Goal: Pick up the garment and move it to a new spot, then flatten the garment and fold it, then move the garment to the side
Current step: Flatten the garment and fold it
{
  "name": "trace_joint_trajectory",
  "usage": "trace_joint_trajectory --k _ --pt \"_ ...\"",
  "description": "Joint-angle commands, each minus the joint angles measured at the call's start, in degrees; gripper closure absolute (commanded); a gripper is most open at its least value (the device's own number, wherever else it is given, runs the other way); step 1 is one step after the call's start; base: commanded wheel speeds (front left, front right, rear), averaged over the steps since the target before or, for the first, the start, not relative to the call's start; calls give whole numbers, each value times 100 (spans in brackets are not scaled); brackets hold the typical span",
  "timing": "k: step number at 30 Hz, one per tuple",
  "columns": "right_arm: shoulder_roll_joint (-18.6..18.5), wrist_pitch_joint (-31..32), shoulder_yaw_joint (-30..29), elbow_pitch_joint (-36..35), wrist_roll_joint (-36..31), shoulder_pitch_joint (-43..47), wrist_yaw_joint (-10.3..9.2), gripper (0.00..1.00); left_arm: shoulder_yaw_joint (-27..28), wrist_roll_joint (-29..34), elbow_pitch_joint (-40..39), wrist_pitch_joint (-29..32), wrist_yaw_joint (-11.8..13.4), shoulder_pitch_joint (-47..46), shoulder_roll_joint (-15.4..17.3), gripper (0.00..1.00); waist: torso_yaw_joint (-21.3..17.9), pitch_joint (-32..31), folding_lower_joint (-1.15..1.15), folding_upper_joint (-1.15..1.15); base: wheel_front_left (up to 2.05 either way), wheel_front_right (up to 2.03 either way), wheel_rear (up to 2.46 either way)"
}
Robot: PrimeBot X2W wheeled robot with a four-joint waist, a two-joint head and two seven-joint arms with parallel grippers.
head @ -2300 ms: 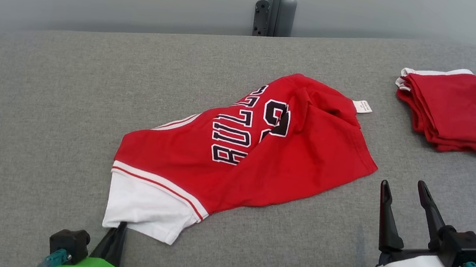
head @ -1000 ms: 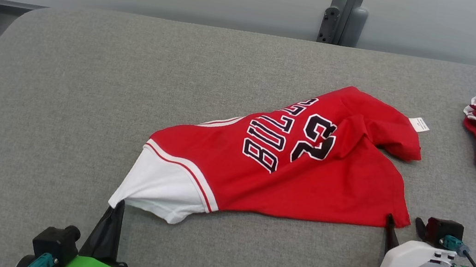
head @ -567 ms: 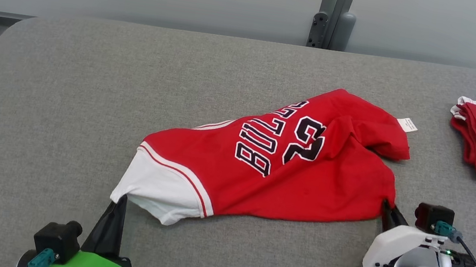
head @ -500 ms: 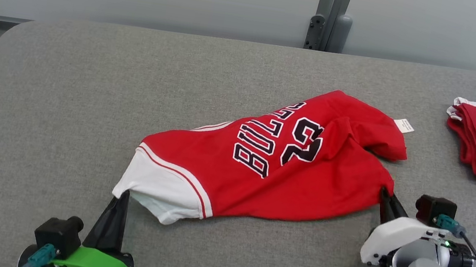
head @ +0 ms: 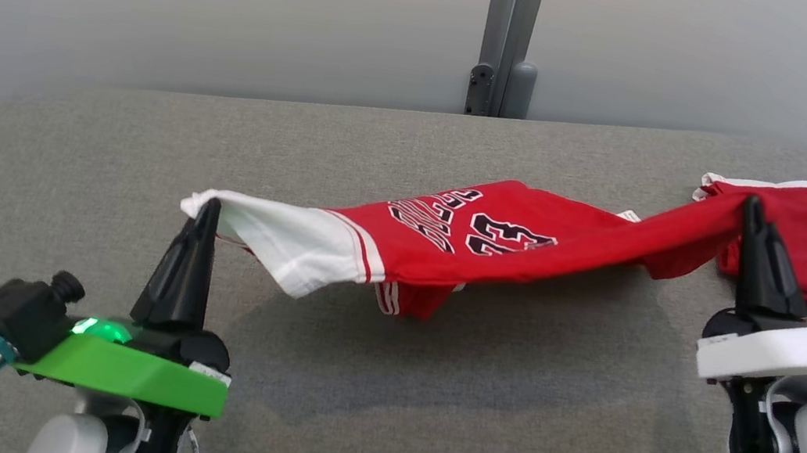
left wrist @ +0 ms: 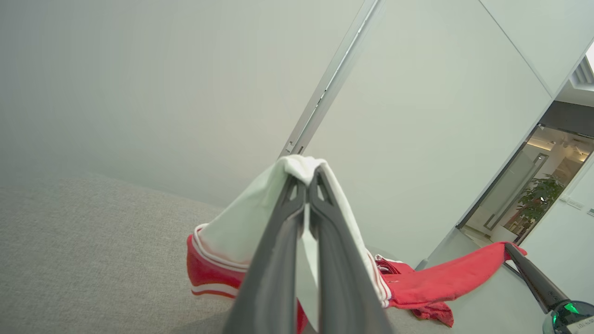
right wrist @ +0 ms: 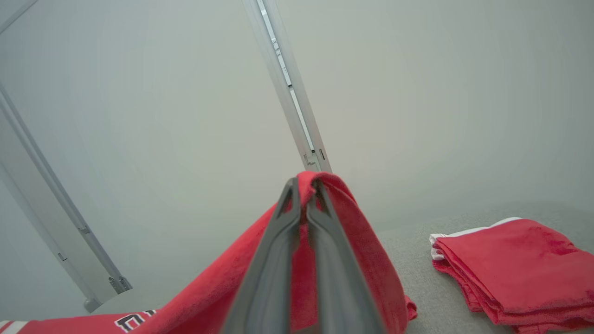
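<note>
Lifted from the gray tabletop (head: 346, 408) within the last half second, the red shirt (head: 497, 236) sags mid-frame between the left claw (head: 209, 205), clamped on its white end, and the right claw (head: 753, 205), clamped on its red end. Raising both evenly, held apart, should keep it from dragging.

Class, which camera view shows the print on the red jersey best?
The head view: most of the print on the jersey is in sight, though slanted and squeezed by folds. The right wrist view catches a few letters at its bottom left; the left wrist view gives the jersey's white sleeve.
</note>
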Motion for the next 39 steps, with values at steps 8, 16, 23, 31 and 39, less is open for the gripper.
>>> trace_joint_trajectory --k 8,16,23,31,39 --pt "115 603 -716 -2504 331 528 -4 100 187 -533 -1909 661 212 -362 121 100 -294 -125 0 0 0 0 0" --pt "210 1277 -1310 -4137 476 345 -4 100 155 -525 -3191 1536 517 -1045 474 100 -389 56 0 0 0 0 0" --pt "151 1700 -1319 -4154 323 -160 -4 100 181 -534 -3072 2074 613 -2026 699 100 -327 629 0 0 0 0 0" --pt "-18 1834 -642 -2558 52 -2046 -4 100 160 -285 -1329 2196 366 -4010 834 100 -240 1563 0 0 0 0 0" --pt "234 1087 -397 275 -772 -5011 -5 100 185 615 1193 1354 162 -6651 1006 100 -247 1978 0 0 0 0 0"
